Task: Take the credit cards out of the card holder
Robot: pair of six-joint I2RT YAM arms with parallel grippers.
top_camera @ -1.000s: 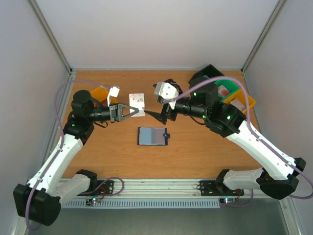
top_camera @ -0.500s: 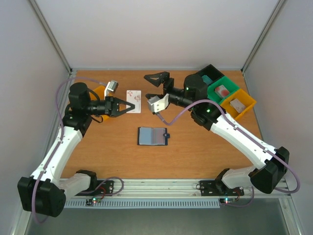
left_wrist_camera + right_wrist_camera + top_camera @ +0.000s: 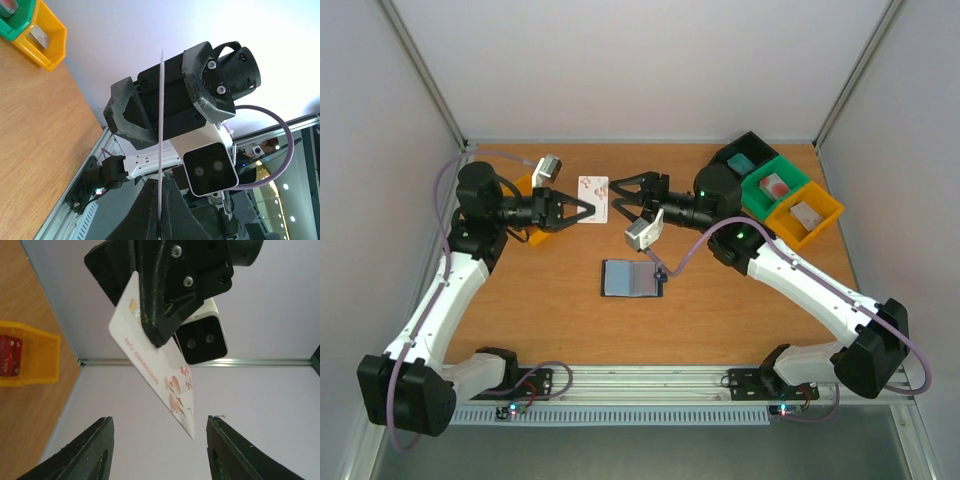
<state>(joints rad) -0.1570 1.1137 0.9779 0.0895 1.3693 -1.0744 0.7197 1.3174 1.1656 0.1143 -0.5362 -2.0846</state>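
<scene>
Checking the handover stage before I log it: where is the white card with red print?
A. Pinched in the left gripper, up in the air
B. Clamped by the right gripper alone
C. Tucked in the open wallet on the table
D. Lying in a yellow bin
A: the white card is pinched in the left gripper above the table, the right gripper is open around its free end, and the card holder lies open on the table.
</scene>
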